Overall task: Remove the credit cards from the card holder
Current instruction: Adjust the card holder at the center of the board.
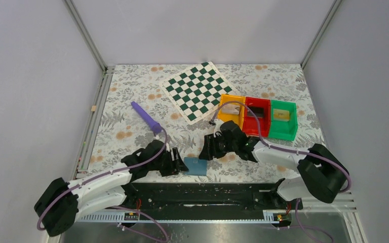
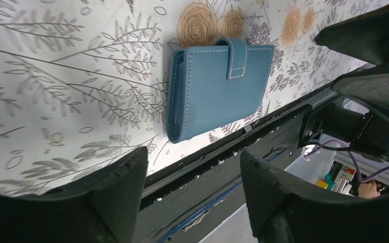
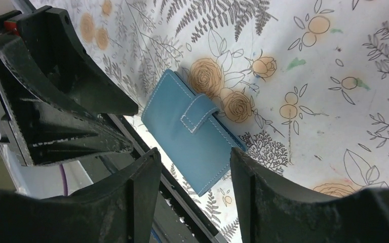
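Observation:
The card holder [image 1: 197, 166] is a blue wallet lying flat and closed on the flowered cloth near the table's front edge, its strap tab fastened over the cover [image 2: 218, 86] [image 3: 192, 136]. My left gripper [image 1: 180, 163] [image 2: 193, 154] stands open just left of it, not touching. My right gripper [image 1: 206, 149] [image 3: 193, 152] is open above its far right side, nothing between the fingers. One yellow-gold credit card [image 1: 281, 115] lies in the green bin. Any cards inside the closed holder are hidden.
Orange [image 1: 231, 98], red [image 1: 256, 131] and green [image 1: 283, 133] bins stand in a row at the right. A green-white chequered board [image 1: 198, 91] lies at the back, a purple stick [image 1: 147, 117] to its left. The black rail [image 1: 207, 195] runs along the front edge.

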